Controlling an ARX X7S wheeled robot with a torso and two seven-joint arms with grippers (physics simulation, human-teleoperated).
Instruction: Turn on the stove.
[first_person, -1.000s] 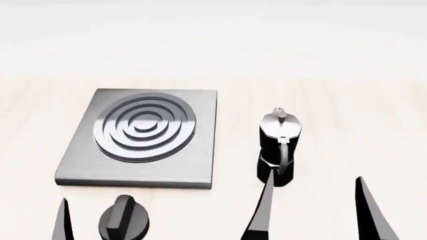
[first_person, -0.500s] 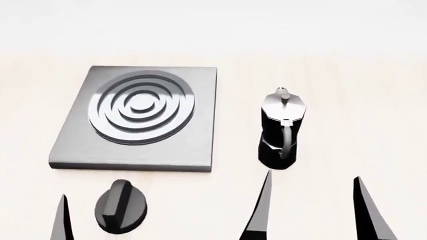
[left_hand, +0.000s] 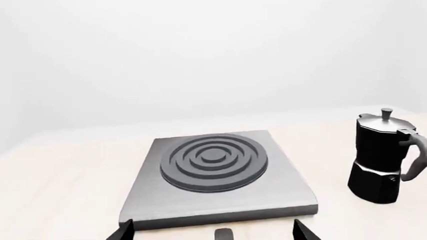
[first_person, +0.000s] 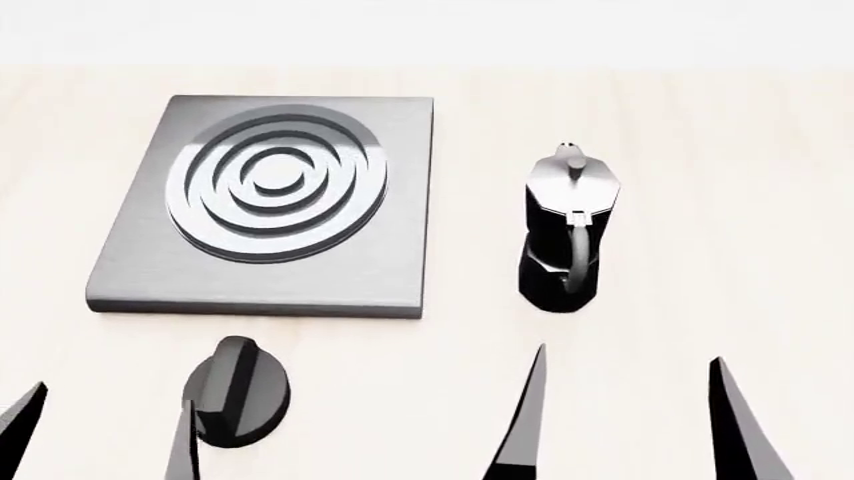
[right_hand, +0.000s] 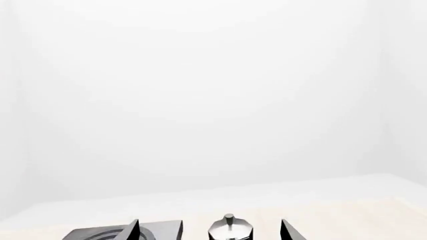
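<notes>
presently: stove (first_person: 267, 205) with knob (first_person: 238, 390) on tabletop (first_person: 694, 200); left gripper (first_person: 100, 430) and right gripper (first_person: 627, 420) both spread apart, empty.

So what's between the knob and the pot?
Nothing: in the head view, bare table runs from the knob to the pot.

Stove: the flat square grey metal stove slab (first_person: 267, 205) lies on the pale wooden table (first_person: 721, 200), at the left.
Knob: the black round ridged knob (first_person: 238, 391) lies just before the slab, apart from it.
Moka pot: the black-and-silver moka pot (first_person: 566, 230) stands right of the slab, apart.
</notes>
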